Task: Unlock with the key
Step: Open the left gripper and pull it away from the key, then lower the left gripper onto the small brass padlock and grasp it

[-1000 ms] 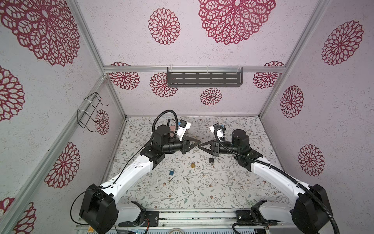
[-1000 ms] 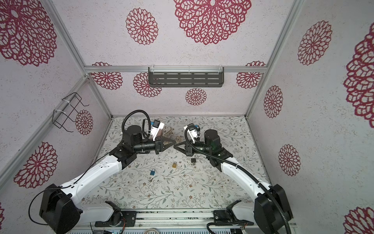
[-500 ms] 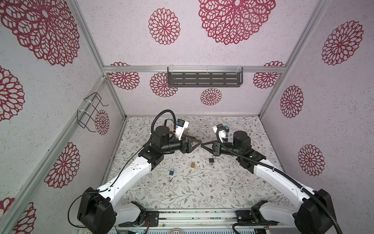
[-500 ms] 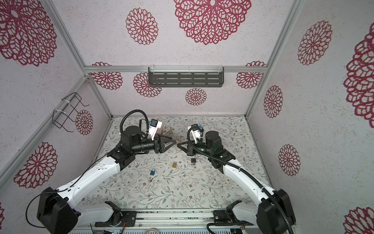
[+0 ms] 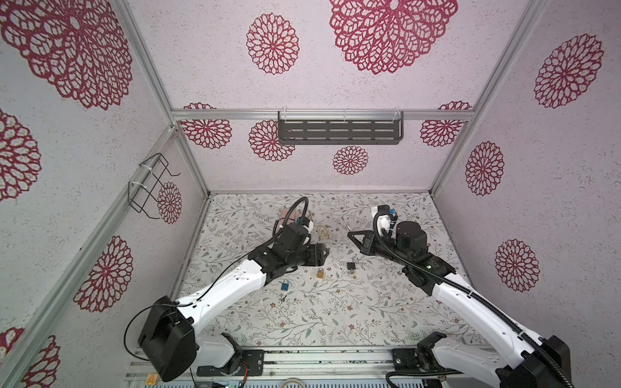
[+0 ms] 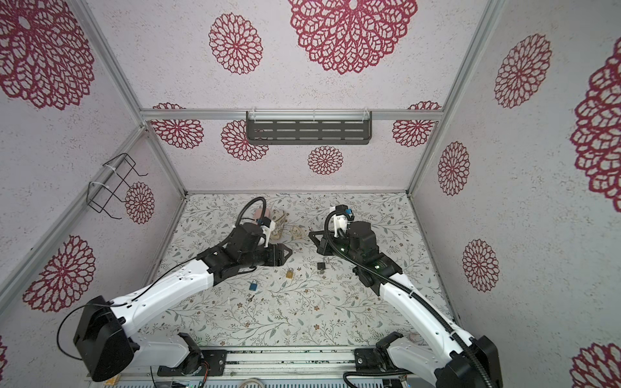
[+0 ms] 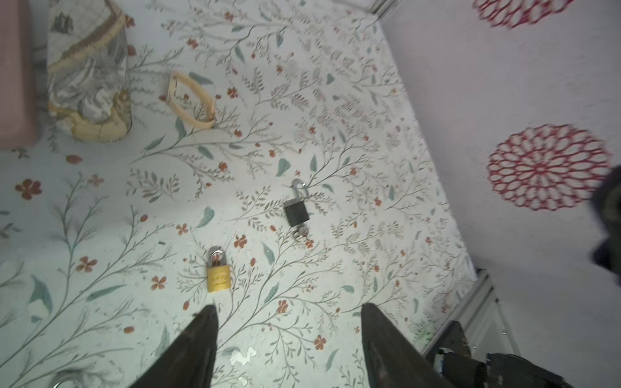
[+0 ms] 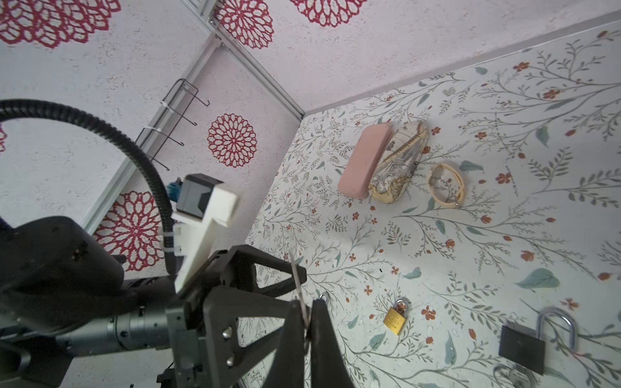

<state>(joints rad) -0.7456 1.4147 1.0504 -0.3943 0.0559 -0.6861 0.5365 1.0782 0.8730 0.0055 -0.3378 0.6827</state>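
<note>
In both top views, a second ago my two grippers met tip to tip above the middle of the table; now they stand a little apart. My left gripper was closed then, and now its jaws are spread with nothing between them. My right gripper hangs at about 2 o'clock from it, with jaws together. The key is too small to find here. The gold padlock lies at 6 o'clock from my left gripper, and the black padlock at 6 o'clock from my right one. The blue padlock lies at 8 o'clock from the gold one. None of the three has moved.

In the left wrist view my fingers stand wide and empty. The gold padlock lies just ahead of one finger, its shackle closed. The black padlock lies farther off, and its shackle looks already sprung.

In the right wrist view my jaws pinch a thin metal blade that stands up between them. I take it for the key.

So I judge the handover is made. The key is now with my right gripper alone, and my left is free to steady a lock. The gold padlock seems the one still to open.
</note>
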